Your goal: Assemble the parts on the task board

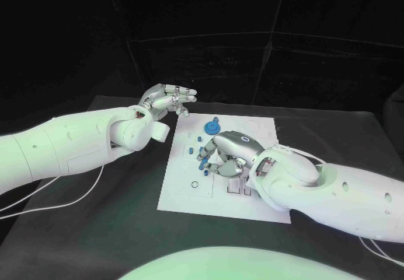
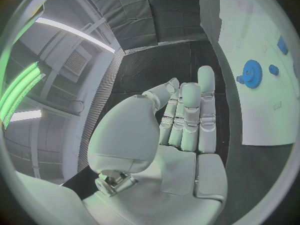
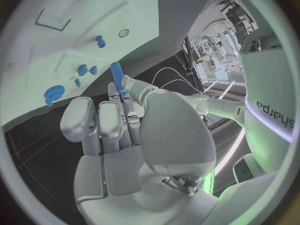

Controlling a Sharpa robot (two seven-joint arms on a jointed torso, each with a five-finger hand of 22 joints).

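The white task board lies in the middle of the black table. My right hand hovers over the board's middle and pinches a blue peg between thumb and fingers; the peg sticks out past the fingertips towards the board. A blue gear stands near the board's far edge, with small blue parts close by. My left hand hangs above the table just beyond the board's far left corner, fingers stretched out and empty. The gear lies to the right of it.
The board has a round hole near its left edge and rectangular recesses under my right wrist. White cables trail across the table on the left. Black table surrounds the board.
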